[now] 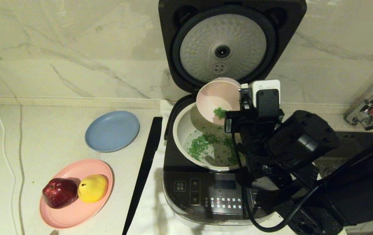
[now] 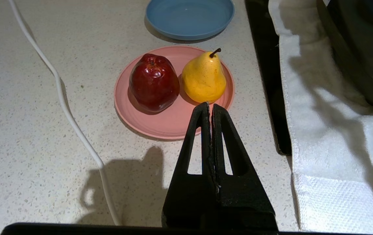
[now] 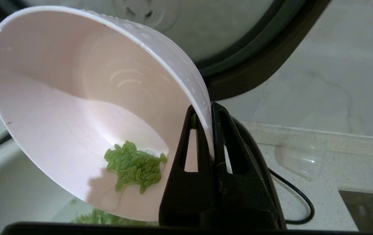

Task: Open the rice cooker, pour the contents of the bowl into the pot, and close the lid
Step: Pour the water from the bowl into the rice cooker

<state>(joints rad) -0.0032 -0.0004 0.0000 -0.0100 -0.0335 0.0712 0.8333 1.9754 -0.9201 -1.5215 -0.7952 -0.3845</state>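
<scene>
The dark grey rice cooker [image 1: 206,192] stands with its lid [image 1: 224,49] raised, silver dimpled underside facing me. My right gripper [image 3: 207,109] is shut on the rim of the pale pink bowl [image 1: 216,98], which hangs steeply tilted over the back of the cream-white pot [image 1: 181,130]. A small clump of green contents [image 3: 133,165] still clings inside the bowl [image 3: 75,107]; more green bits [image 1: 201,145] lie scattered on the pot's bottom. My left gripper [image 2: 210,106] is shut and empty, parked over the counter near the pink plate; the head view does not show it.
A pink plate [image 1: 91,202] with a red apple [image 1: 59,192] and yellow pear [image 1: 92,188] sits front left, a blue plate [image 1: 112,131] behind it. A black strip [image 1: 144,169] and white cloth [image 2: 330,130] lie beside the cooker. A white cable [image 2: 65,104] crosses the counter.
</scene>
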